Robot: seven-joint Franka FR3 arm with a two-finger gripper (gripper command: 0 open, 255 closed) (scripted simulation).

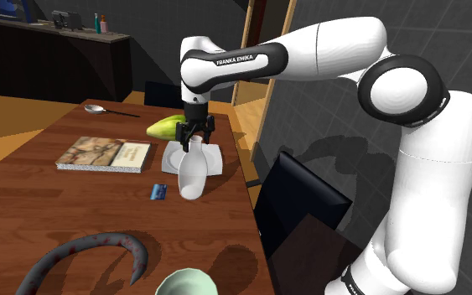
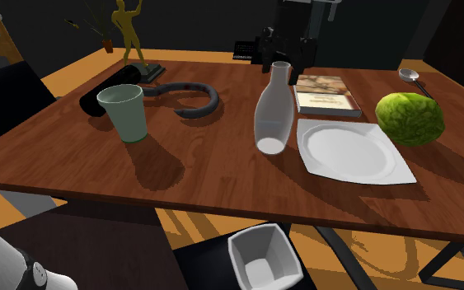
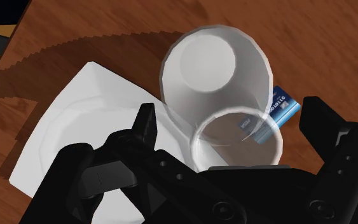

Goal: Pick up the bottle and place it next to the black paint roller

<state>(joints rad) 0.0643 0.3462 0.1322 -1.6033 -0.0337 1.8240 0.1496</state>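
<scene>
Count, second exterior view: one black cylindrical paint roller (image 2: pixel 94 103), one pale green cup (image 2: pixel 124 115), one translucent white bottle (image 2: pixel 271 111), one square white plate (image 2: pixel 349 152). State of tool (image 3: pixel 230 114): released, fingers wide apart astride the bottle neck, a gap on each side in wrist view. Bottle on brown wooden tabletop (image 2: pixel 197 173), just left of plate, well apart from paint roller. Long axis near vertical, mouth up toward tool.

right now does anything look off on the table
No: the white translucent bottle beside the white square plate is standing upright on the brown wooden table. The jaws stand apart around its neck.
</scene>
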